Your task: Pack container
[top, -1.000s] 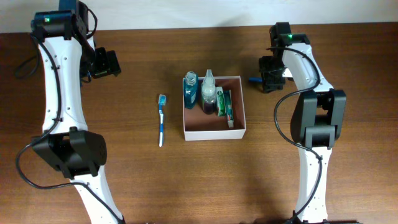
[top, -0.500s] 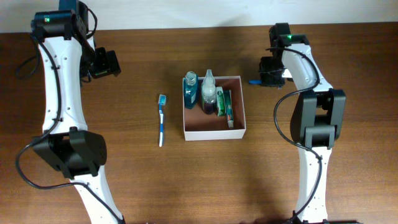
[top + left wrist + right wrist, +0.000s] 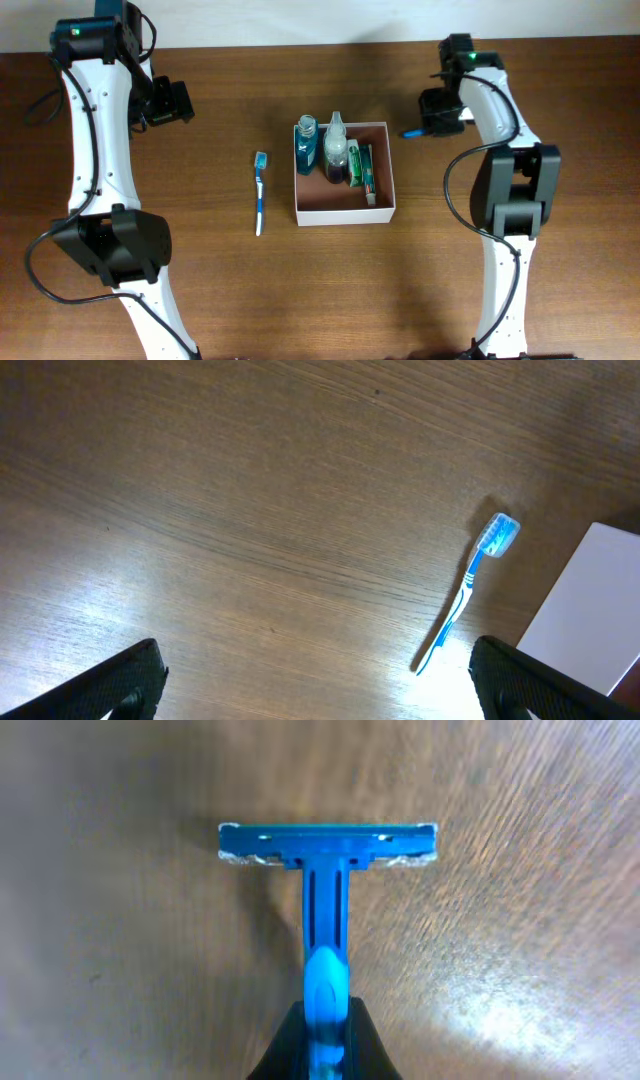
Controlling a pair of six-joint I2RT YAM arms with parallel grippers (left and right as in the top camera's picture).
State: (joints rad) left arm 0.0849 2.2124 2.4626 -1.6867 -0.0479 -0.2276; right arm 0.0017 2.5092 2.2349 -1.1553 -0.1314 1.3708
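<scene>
The container (image 3: 340, 212), a shallow white-walled box with a pinkish-brown floor, sits mid-table. Inside it are a blue bottle (image 3: 307, 146), a clear bottle (image 3: 336, 150) and a green-and-white packet (image 3: 363, 168). A blue razor (image 3: 327, 900) points away from my right wrist camera, its handle clamped between the shut fingers of my right gripper (image 3: 325, 1042). From overhead the razor (image 3: 410, 131) sticks out left of the right gripper (image 3: 432, 118), just right of the container. A blue toothbrush (image 3: 260, 190) lies left of the container. My left gripper (image 3: 318, 682) hangs open over bare wood.
In the left wrist view the toothbrush (image 3: 470, 585) lies ahead to the right, next to the container's white wall (image 3: 580, 610). The left gripper (image 3: 172, 103) is at the far left, well apart from the toothbrush. Both arm bases stand near the table's front.
My right gripper has shut on the razor's handle. The left arm has not moved.
</scene>
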